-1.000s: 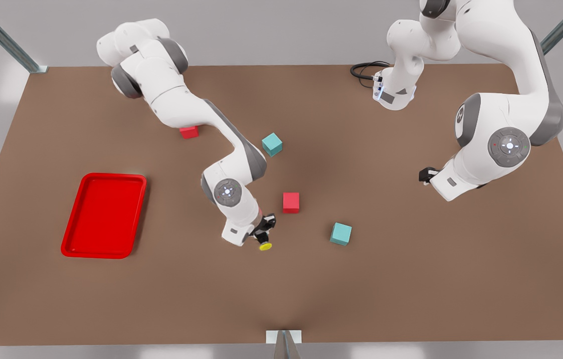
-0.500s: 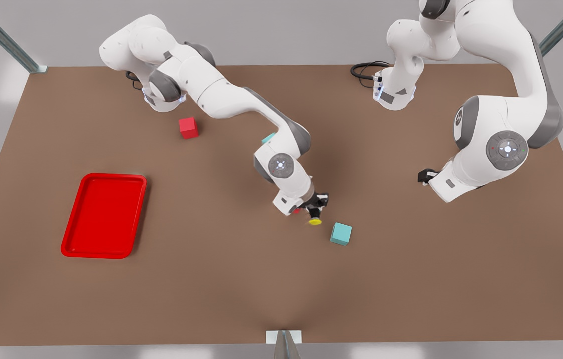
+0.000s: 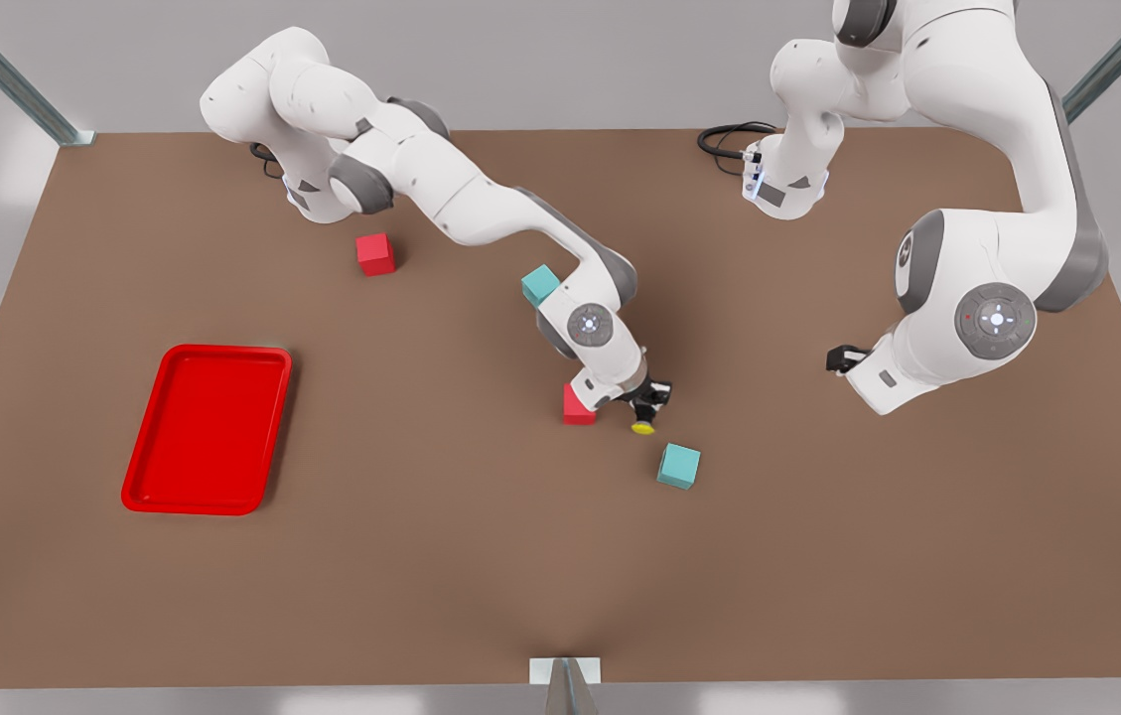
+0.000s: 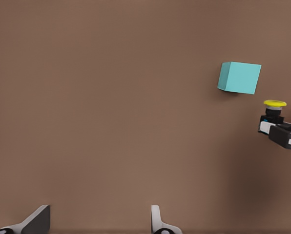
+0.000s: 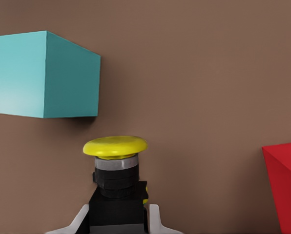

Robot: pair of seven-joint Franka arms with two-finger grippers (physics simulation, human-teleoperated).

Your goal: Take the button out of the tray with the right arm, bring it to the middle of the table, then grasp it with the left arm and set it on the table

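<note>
Brown table (image 3: 421, 596) stretches wide under both arms. Near its middle the button (image 3: 642, 427) sits pinched between the fingers of the right gripper (image 3: 646, 409), yellow cap outward, held above the surface. A red cube (image 3: 575, 407) lies just beside it, a teal cube (image 3: 679, 466) near on the other side. The left gripper (image 3: 840, 359) hangs well apart toward the front view's right, fingers spread. The tray (image 3: 208, 429) lies far off toward the front view's left, with bare tabletop around it.

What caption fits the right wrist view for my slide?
Right gripper shut on the yellow-capped button, beside a teal cube.
</note>
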